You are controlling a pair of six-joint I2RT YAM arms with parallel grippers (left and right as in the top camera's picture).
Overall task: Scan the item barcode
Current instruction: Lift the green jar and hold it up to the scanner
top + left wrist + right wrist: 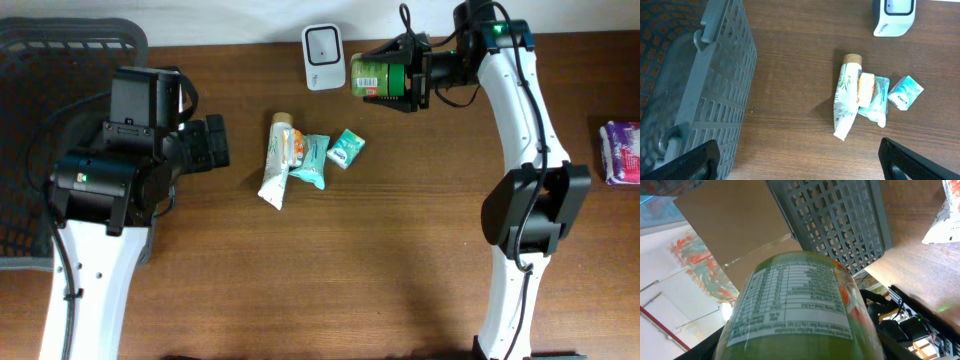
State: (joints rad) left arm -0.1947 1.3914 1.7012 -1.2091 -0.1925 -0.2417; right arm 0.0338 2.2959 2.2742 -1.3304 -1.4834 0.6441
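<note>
Right fingers first: they are clamped on the green jar, one on either side of its body. I hold it lying on its side, lifted off the counter, at the far edge. I take it that way so the label can be turned toward a reader instead of facing the wood. From my right wrist the jar fills the view, and the side toward me is the printed panel of small text; I cannot make out a barcode there, so it may sit on a face I cannot see.

Just beside the jar's free end stands the white scanner, its dark window facing out over the counter. The jar is level with it and off to one side, not in front of the window, so I judge the scan is not yet done and the jar needs bringing round and rolling until the code meets the glass.

Left fingers stand wide apart with nothing between them, hanging over the wood beside the grey basket, out of the way.

Between my arms lie a white tube, a teal packet touching it, and a small teal box just beside that. A purple pack sits at the right edge.
</note>
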